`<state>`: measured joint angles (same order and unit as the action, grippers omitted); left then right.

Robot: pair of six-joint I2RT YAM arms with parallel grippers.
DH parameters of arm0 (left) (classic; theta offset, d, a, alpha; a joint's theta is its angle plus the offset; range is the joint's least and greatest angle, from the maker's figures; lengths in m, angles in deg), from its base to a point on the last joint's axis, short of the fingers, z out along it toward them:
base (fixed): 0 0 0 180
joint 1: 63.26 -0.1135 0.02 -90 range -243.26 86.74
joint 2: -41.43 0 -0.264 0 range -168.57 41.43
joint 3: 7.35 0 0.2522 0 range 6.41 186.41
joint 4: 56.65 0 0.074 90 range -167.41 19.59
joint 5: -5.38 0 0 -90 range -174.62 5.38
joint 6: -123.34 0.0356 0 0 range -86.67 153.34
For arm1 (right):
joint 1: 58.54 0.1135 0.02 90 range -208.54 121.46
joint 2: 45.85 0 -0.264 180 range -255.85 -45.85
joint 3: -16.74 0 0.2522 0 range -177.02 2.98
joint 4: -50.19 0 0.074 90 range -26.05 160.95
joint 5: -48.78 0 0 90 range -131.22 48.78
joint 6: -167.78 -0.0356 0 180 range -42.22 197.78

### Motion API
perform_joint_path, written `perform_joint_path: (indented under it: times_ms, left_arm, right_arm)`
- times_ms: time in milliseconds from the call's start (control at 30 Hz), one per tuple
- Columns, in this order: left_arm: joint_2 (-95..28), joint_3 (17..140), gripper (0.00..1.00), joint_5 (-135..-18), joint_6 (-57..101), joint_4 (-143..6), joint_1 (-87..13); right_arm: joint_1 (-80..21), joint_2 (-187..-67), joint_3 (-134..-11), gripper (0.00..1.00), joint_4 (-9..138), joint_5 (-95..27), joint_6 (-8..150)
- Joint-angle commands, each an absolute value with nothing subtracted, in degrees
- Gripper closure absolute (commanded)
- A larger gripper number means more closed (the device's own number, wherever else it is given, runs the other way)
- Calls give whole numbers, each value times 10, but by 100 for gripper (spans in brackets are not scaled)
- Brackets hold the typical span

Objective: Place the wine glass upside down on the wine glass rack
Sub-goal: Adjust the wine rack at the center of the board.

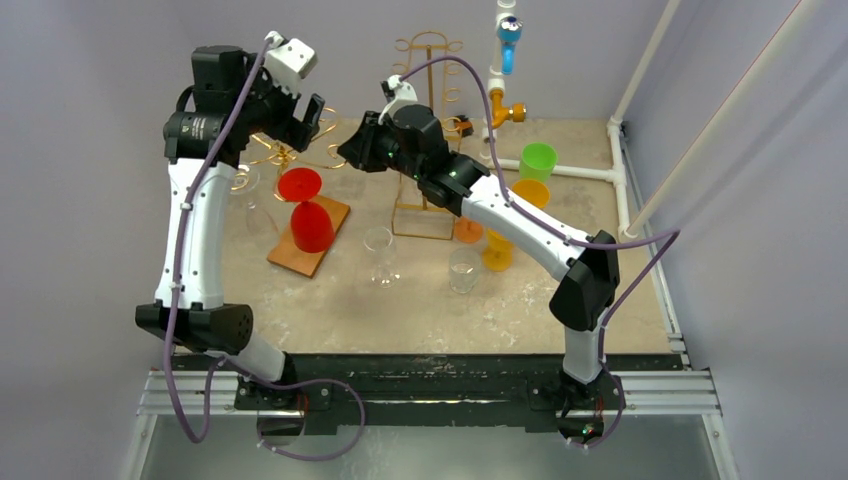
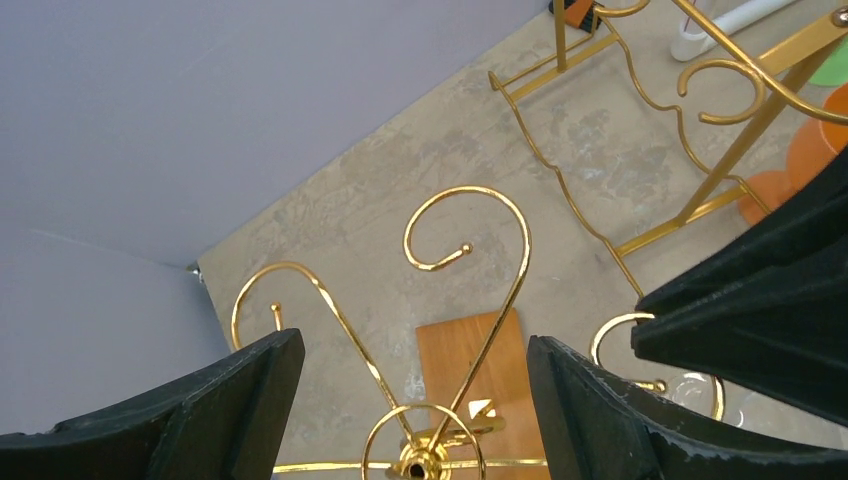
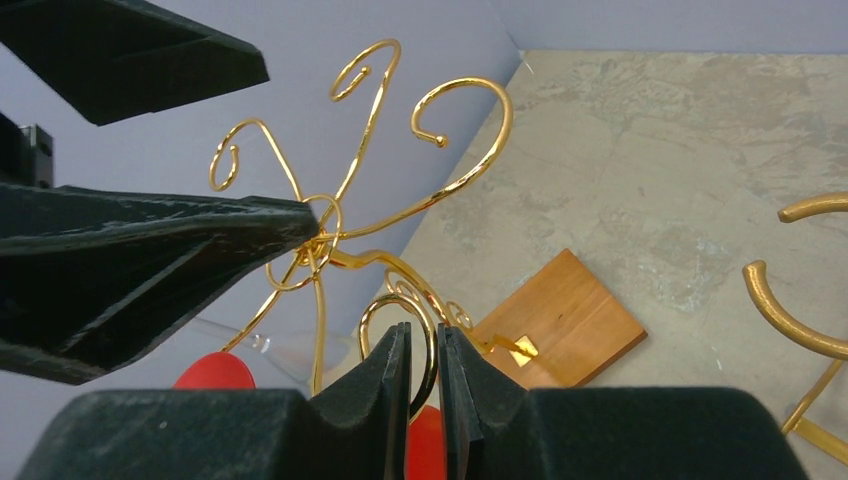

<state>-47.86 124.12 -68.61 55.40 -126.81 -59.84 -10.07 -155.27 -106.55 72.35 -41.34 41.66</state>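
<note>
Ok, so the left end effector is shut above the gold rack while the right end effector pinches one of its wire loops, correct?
Not quite. The left end effector is open, not shut: the left wrist view shows its fingers spread wide above the gold rack with nothing gripped between them. The rest stands: the right end effector is pinched on one of the rack's wire loops.

We can read no text, label, brand or number in any of the views. On the left arm's black joint housing (image 1: 197,127) we see faint pale marks, perhaps a printed label, too small to make out.
</note>
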Motion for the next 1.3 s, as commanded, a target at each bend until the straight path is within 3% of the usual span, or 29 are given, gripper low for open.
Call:
perform_joint_path:
  times_ms: [0,167,633,833,1267]
  left_arm:
    - [-509,1251,13,-819,495,-1278,-580]
    - [-525,1261,18,-868,495,-1280,-577]
    - [-564,1291,19,-861,464,-1306,-577]
    - [-579,1294,41,-876,470,-1319,-577]
    - [-569,1263,49,-939,472,-1294,-577]
  right_arm:
    - [-89,-1549,-1047,80,754,-411,417]
    - [-87,-1538,-1032,80,750,-423,415]
    - [-81,-1509,-991,81,736,-437,407]
    - [-71,-1505,-979,81,729,-453,397]
    - [-70,-1507,-985,81,728,-453,396]
